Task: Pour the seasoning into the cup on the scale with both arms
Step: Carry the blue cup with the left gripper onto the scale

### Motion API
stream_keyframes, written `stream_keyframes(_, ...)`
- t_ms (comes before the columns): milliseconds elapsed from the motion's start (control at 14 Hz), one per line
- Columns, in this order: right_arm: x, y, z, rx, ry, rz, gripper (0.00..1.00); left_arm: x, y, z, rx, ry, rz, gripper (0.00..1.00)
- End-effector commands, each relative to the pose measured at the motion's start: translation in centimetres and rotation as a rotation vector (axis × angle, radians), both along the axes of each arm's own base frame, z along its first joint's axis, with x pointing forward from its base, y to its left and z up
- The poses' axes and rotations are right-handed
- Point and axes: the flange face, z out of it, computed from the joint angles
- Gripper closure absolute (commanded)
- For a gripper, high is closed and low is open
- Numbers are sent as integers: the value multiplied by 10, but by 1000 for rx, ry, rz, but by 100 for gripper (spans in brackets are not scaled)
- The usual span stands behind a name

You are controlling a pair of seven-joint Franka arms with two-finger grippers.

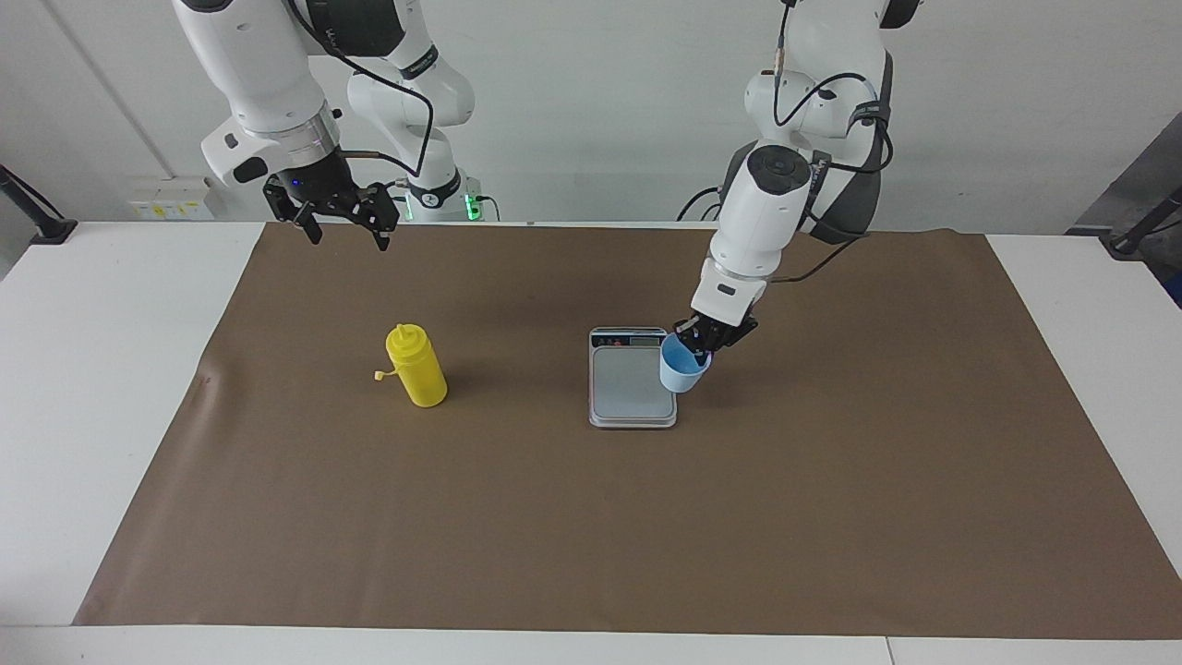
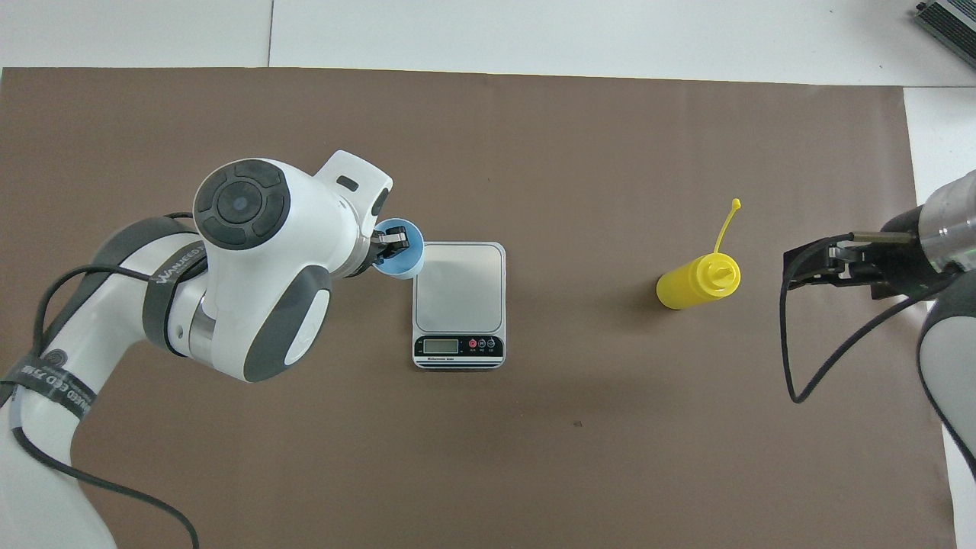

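The left pincer (image 1: 704, 344) is clamped on the rim of the light-blue cup (image 1: 682, 368), which is held in the air over the edge of the kitchen scale (image 1: 633, 378) that lies in the middle of the table (image 1: 55, 388). The yellow squeeze bottle (image 1: 416, 366) is stood upright beside the scale, well apart from it, toward the right arm's end. The right pincer (image 1: 343, 221) is held in the air with its fingers apart.
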Motion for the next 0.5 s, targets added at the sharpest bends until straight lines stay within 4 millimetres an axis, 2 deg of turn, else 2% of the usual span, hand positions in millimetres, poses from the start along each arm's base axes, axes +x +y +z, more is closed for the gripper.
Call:
stream_keyframes(0,-6,-4,1,4,0,14,0,0,-21,-12,-1,-12,27,100)
stream_keyframes(143,-6,-4,1,4,0,14,0,-12,-42,-24,6,8,46,100)
stream_keyframes(429,-6,-4,1,4,0,14,0,-12,-51,-33,16,-3,91,100)
